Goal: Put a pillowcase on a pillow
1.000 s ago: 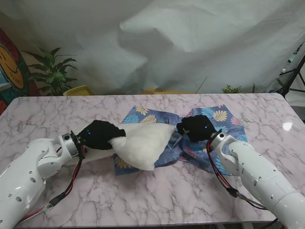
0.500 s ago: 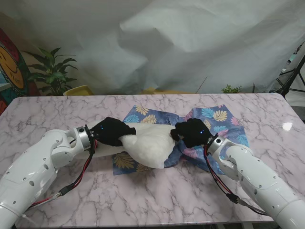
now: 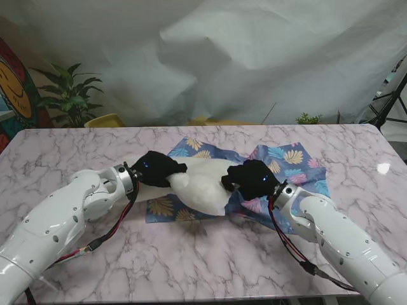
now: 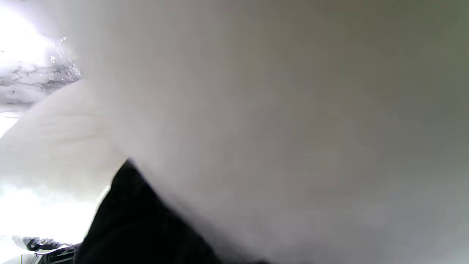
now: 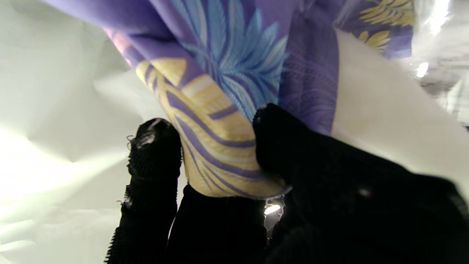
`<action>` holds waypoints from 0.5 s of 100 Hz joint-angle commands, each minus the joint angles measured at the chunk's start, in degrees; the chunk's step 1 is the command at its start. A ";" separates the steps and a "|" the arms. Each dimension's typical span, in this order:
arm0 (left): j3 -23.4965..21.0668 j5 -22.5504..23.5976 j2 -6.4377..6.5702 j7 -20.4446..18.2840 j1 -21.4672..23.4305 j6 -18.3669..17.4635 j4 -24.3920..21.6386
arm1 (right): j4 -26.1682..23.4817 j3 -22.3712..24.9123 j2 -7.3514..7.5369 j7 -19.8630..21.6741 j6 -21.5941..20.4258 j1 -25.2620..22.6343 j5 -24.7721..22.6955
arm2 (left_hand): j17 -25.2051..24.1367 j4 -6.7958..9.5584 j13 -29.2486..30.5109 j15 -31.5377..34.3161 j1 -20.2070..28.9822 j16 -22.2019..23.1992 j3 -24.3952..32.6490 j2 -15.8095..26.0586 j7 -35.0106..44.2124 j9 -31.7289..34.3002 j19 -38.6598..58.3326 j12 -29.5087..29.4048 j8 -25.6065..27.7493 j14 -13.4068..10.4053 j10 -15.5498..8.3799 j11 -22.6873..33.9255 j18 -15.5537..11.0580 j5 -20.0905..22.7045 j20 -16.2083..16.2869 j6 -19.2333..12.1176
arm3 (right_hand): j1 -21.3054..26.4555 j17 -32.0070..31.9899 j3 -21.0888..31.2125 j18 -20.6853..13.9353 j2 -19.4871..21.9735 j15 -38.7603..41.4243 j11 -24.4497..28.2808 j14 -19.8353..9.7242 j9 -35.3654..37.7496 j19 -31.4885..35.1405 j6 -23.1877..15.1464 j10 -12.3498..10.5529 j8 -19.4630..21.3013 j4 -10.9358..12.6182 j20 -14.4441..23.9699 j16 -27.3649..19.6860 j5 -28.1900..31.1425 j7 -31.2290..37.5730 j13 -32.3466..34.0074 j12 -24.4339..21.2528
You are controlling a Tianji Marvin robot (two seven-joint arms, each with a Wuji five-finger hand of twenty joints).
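Centrally, left hand (image 3: 157,169) on pillow (image 3: 200,185), right hand (image 3: 251,180) pinching pillowcase (image 3: 289,159).

The left wrist view is swamped by blurry white pillow (image 4: 256,110), and much of the pillowcase (image 3: 280,159) is hidden under pillow and hands in the stand view.

Stand view's bright and even, with a glare spot on the table (image 3: 383,168). Left wrist view's blown out and blurry; right wrist view's sharper, fingers (image 5: 154,161) soft.
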 commanded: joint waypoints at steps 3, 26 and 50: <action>0.90 -0.87 -0.98 -0.72 -1.43 0.47 0.38 | -1.07 0.37 0.14 0.25 -0.43 -1.01 -0.51 | 0.28 4.26 3.07 3.02 9.79 -0.03 2.94 8.22 7.57 3.12 4.02 1.01 2.23 -1.43 0.26 7.62 -6.46 0.21 0.82 -2.48 | 1.00 0.92 2.64 -1.30 0.17 -1.97 -0.63 -1.60 0.29 -0.07 0.05 0.22 -1.29 0.50 0.69 0.50 0.17 1.87 1.93 -0.05; 2.91 -2.26 -1.53 -1.23 -2.56 4.48 0.43 | -3.06 2.05 0.38 1.30 -1.59 -2.95 -1.23 | 0.99 5.42 3.17 3.70 12.39 -0.65 -2.05 9.99 7.49 2.56 5.33 0.46 2.00 -1.53 0.52 8.42 -6.74 -0.46 -0.51 -1.44 | 1.03 1.12 2.48 -1.30 0.27 -2.19 -0.61 -1.70 0.31 -0.13 0.08 0.32 -1.41 0.55 0.61 0.48 0.09 1.94 2.07 -0.08; 4.32 -4.98 -2.03 -3.16 -3.65 8.59 2.03 | -6.26 5.33 0.62 3.33 -3.40 -6.06 -1.98 | 1.62 5.53 3.40 3.58 12.69 -0.82 -2.89 10.80 7.28 2.31 5.22 0.46 2.04 -1.69 0.63 8.55 -6.72 -0.96 -0.74 -0.72 | 0.93 1.41 2.39 -1.20 0.32 -2.62 -0.63 -2.01 0.40 -0.10 0.20 0.30 -1.54 0.55 0.58 0.35 -0.02 1.98 2.50 -0.15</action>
